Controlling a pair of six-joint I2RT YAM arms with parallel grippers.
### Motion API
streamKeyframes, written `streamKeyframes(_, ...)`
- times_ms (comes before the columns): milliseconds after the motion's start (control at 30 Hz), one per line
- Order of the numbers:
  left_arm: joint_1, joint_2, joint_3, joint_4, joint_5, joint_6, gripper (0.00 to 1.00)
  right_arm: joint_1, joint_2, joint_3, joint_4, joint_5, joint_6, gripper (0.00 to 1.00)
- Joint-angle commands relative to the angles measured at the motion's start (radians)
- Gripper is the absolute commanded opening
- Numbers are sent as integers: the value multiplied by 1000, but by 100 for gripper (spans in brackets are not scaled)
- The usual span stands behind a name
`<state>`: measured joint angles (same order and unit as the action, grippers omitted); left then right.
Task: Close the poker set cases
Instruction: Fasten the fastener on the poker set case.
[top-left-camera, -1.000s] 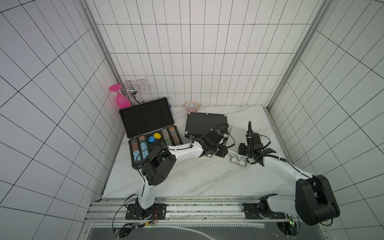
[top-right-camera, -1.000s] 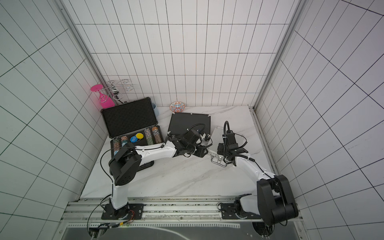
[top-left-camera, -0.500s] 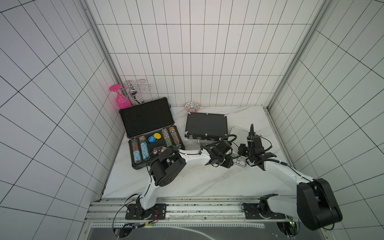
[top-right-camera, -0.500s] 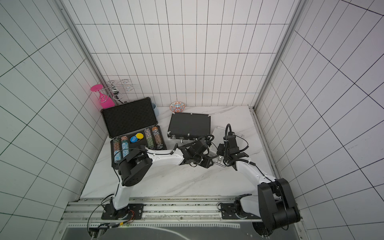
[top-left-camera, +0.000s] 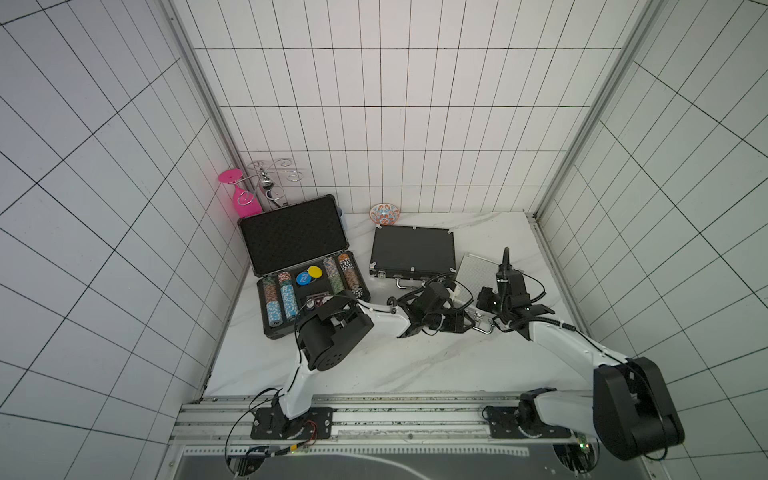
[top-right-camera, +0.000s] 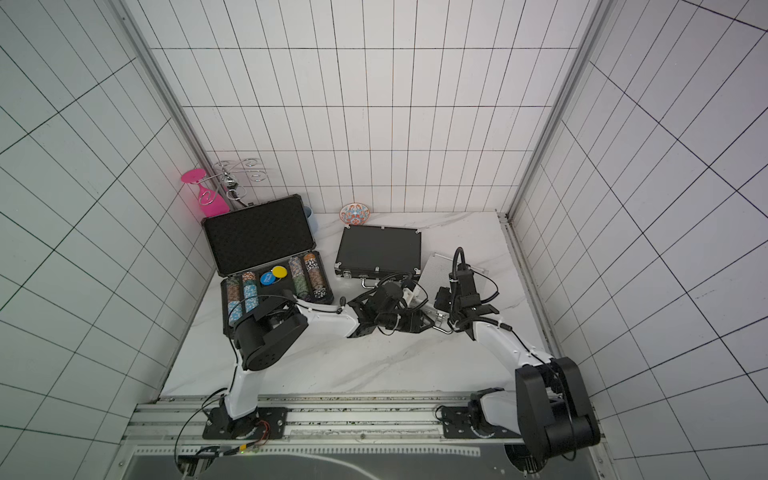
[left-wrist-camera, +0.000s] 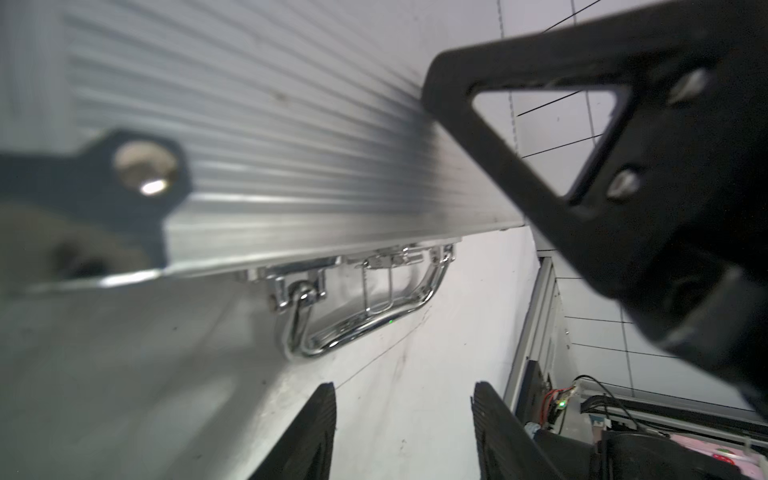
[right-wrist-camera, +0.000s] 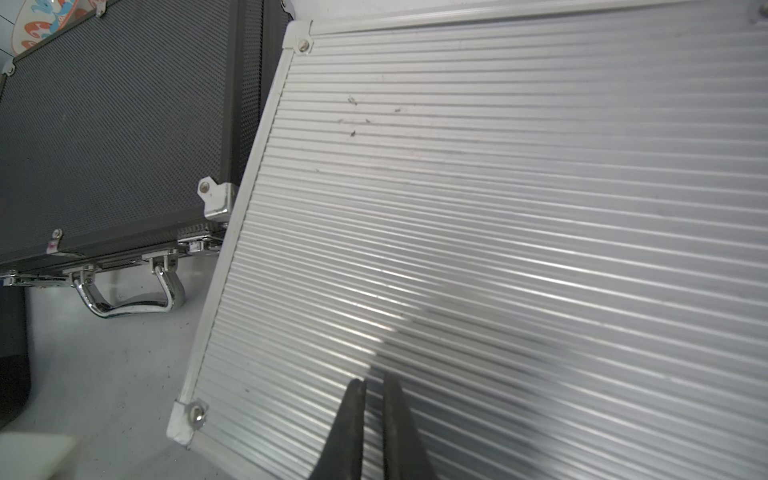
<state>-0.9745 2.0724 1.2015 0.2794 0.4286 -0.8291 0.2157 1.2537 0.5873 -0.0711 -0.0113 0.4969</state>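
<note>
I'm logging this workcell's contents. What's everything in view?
Large case: one, black, open, table's left.
Poker chips: several rows, multicoloured, inside large case.
Discs: two, blue and yellow, between chip rows.
Medium case: one, black, shut, middle back.
Small case: one, silver ribbed, lid down, right of medium case.
Bowl: one, orange-blue patterned, by back wall.
Glass: one, pink, upturned, back left corner.
Wire rack: one, silver, by the glass.
Table: one, white marble.
Left end effector: black, open, at small case's handle side.
Right end effector: black, shut, over small case's lid.
</note>
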Motion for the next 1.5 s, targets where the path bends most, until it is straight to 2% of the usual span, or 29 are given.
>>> streamKeyframes(0, -4, 47, 49, 92, 26, -39, 56, -20, 38, -45, -228, -21, 9, 14)
streamKeyframes(167, -3, 104, 50, 161, 18, -44, 61, -56, 25, -43, -228, -35, 2, 13)
streamKeyframes(367, -16, 131, 76, 110, -28, 3, 64, -91, 19, -24, -226, -55, -6, 13)
streamKeyframes(400, -18, 132, 83, 86, -40, 16, 73, -94, 22, -19, -226, -58, -6, 12)
streamKeyframes(467, -25, 135, 103, 39, -61, 41, 78, -95, 32, -14, -225, -68, -8, 12)
streamKeyframes(833, -41, 178, 206, -154, -117, 113, 79, -101, 28, 2, -225, -73, -4, 12)
streamKeyframes(1133, -41, 208, 228, -61, -11, 56, 78, -108, 36, 32, -232, -70, -12, 12)
streamKeyframes(1467, -32, 153, 192, 5, 4, 10, 75, -116, 32, 42, -231, -69, -18, 12)
